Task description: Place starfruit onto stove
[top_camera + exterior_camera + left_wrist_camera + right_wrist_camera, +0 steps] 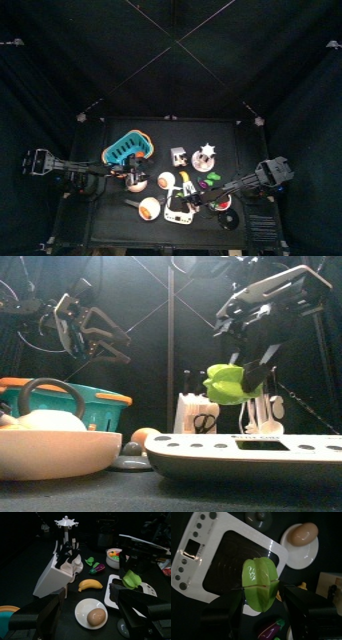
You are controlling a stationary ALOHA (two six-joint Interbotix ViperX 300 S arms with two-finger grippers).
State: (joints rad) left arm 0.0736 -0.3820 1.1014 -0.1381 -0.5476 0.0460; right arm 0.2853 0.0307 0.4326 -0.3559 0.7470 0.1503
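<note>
**Count of items on the robot's table**

Two black robot arms work here, each with one gripper: the left gripper (85,619) and the right gripper (261,609). One green starfruit (260,583) is visible. There is one white stove (218,557) and one teal basket (83,406). One white plate (90,609) carries one brown egg (97,616). One yellow banana (90,584) lies on the table, along with one purple eggplant (98,568). One white knife block (57,572) stands there, and one white bowl (115,557) holds mixed coloured pieces, too small to count.
</note>
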